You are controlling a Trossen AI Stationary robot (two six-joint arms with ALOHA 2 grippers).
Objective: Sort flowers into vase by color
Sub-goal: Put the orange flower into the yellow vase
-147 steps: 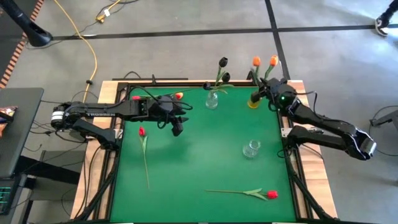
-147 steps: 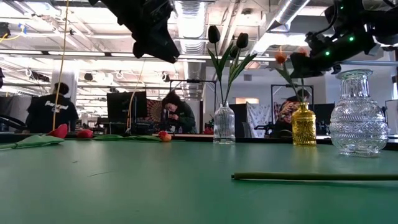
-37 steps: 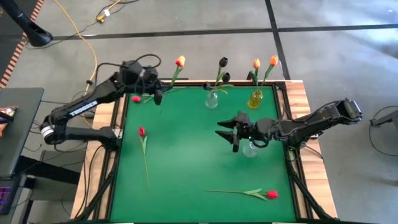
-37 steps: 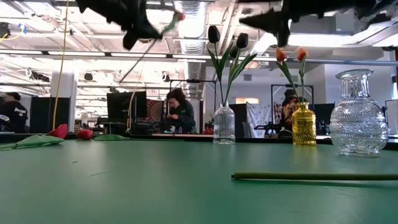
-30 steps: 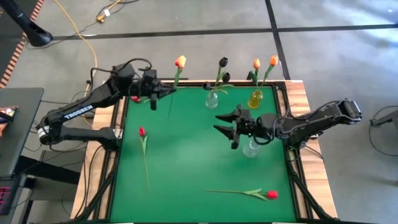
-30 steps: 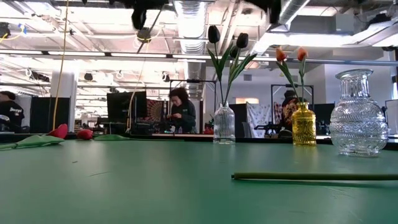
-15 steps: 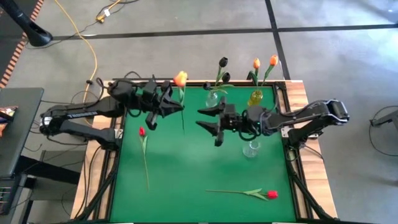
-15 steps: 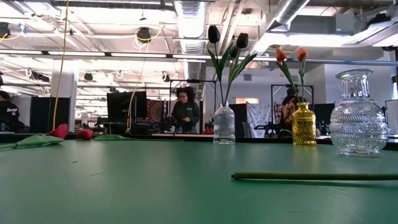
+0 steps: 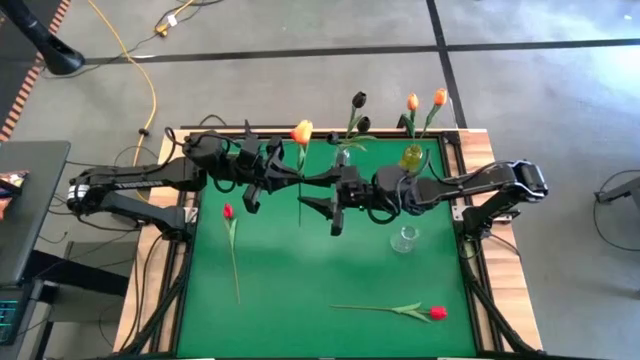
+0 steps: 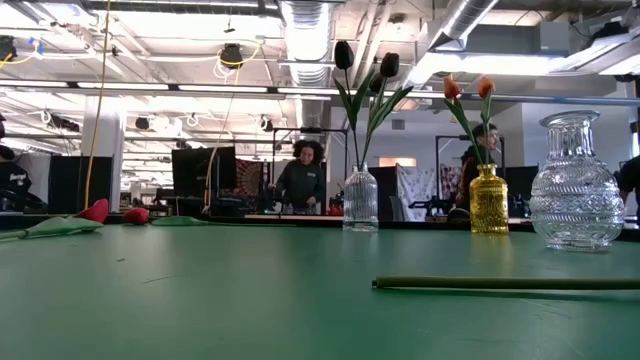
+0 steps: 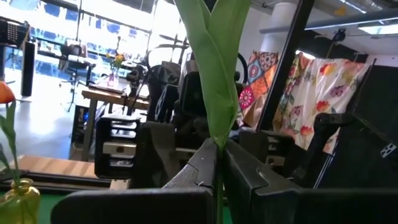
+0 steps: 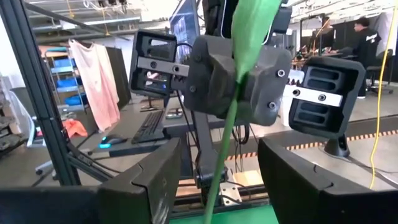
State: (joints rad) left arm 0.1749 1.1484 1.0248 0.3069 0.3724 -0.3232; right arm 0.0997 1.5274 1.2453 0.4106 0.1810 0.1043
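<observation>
Left gripper [image 9: 272,172] pinches orange tulip [image 9: 301,131] stem; right gripper [image 9: 325,192] spread around it, mid-table

Green table [image 9: 300,270] bears vases [image 9: 404,239] and red tulips [image 9: 228,212].

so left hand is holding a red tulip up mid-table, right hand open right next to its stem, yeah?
Not red. The tulip in the left hand has an orange head, as the high view shows. The rest holds: the left hand is shut on its stem, held up over the table, and the right hand is open with its fingers either side of the stem, as its wrist view shows.
</observation>
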